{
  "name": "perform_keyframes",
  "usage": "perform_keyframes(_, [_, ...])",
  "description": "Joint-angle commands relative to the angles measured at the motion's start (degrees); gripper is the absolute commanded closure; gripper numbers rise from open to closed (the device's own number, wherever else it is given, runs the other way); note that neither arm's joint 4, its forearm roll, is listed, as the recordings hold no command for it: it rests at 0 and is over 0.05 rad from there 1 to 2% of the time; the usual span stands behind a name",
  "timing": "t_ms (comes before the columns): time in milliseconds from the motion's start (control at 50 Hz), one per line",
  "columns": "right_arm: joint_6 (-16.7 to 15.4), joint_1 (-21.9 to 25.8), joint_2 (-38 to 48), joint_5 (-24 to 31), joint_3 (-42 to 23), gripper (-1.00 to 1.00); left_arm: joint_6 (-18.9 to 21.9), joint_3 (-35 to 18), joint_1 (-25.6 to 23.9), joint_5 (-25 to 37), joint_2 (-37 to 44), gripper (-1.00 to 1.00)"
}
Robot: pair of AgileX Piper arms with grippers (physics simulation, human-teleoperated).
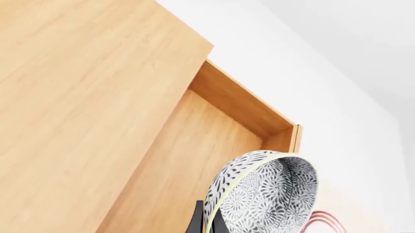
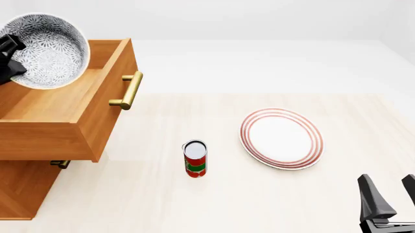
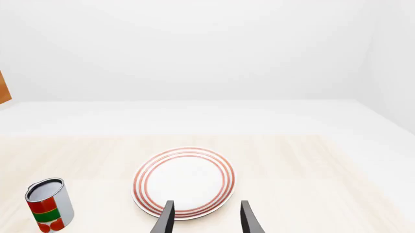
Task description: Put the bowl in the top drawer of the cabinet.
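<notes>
1. Two arms: left jaws (image 2: 9, 59) clamp the bowl (image 2: 46, 50) by its rim, tilted above the pulled-out top drawer (image 2: 77, 104) of the cabinet (image 2: 23, 194).
2. Right jaws (image 3: 205, 216) stand parted over the worktop (image 2: 129, 194), near a plate (image 2: 281, 138).

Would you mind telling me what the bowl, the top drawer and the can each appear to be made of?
The bowl looks like glazed ceramic: white, with a dense dark floral print and a thin yellowish rim. The top drawer looks like light matte wood with visible grain; its handle looks like brass-coloured metal. The can seems to be metal, with a silvery top and a red-and-green label.
</notes>
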Motion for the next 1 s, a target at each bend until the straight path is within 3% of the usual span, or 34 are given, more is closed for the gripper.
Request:
perform_keyframes(20, [0.0, 0.0, 0.0, 0.0, 0.0, -1.0, 1.2, -1.0, 0.3, -0.1, 1.3, 1.0])
perform_keyframes(340, [0.0, 0.0, 0.0, 0.0, 0.0, -1.0, 2.6, -3.2, 0.6, 0.5, 3.7, 1.0])
perform_keyframes(1000, [0.0, 0.0, 0.0, 0.0, 0.0, -1.0, 3.3, -1.3, 1.3, -2.2, 7.0, 1.0])
